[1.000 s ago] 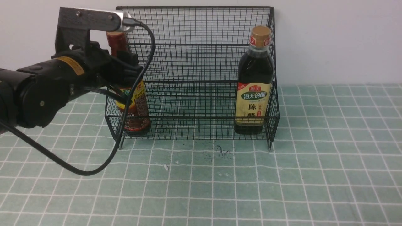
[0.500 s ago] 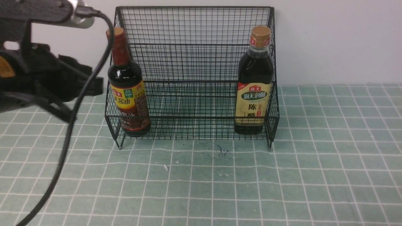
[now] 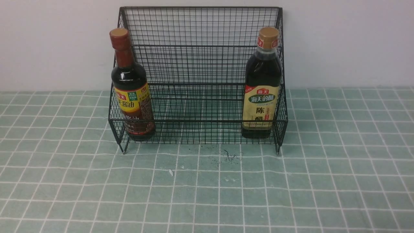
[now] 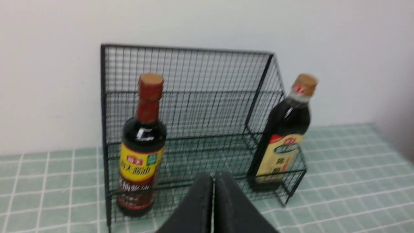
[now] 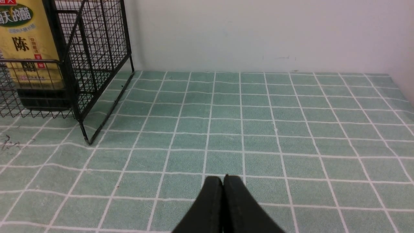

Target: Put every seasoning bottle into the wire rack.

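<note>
Nearest the cameras: both arms are gone from the front view, where a second ago the left arm filled the left side with its jaws about the slim bottle, and half a second ago it was pulling away to the left edge. The left gripper [image 4: 213,181] shows only in its own wrist view, jaws pressed together with nothing between them, held back from the rack and facing it. The right gripper [image 5: 223,183] shows likewise in its wrist view, jaws closed and empty, low over the tiled surface [image 3: 207,194] out to the rack's right. Next out: bare surface in front of the rack, with a dark scuff and a small white fleck. Then the rack [image 3: 200,64], standing against the wall. On its lowest shelf, behind the front rail, the slim bottle [image 3: 131,94] stands upright at the left end, just beside the side mesh; the wide bottle [image 3: 263,87] stands upright at the right end, unchanged across the second. Both seem to lean outward in the front view. Judgement: the release of the slim bottle was the last placing step; with both bottles seated and no bottle left on the surface, the task looks complete.
</note>
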### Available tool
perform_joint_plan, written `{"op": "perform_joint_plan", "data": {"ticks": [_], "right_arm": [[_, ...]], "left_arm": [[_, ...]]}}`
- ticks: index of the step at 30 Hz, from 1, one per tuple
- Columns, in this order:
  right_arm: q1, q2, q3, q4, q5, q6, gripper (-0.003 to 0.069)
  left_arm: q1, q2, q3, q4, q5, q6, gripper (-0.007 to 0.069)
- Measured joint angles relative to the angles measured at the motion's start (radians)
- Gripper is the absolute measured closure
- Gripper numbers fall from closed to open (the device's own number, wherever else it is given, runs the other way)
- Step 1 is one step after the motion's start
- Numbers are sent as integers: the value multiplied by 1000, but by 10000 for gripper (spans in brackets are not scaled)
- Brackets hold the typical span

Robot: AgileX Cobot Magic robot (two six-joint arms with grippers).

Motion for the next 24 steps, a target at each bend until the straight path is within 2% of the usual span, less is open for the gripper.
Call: {"op": "perform_joint_plan", "data": {"ticks": [6, 13, 21, 24], "right_arm": [[0, 0, 0, 0, 0, 0, 673], [0, 0, 0, 0, 0, 0, 673], [0, 0, 0, 0, 0, 0, 673], [0, 0, 0, 0, 1, 0, 673]], "left_arm": [[0, -116, 1, 63, 28, 66, 631], [10, -233, 116, 156, 28, 55, 631], [155, -482, 615, 170, -244, 80, 631], [193, -515, 778, 170, -280, 80, 631]]}}
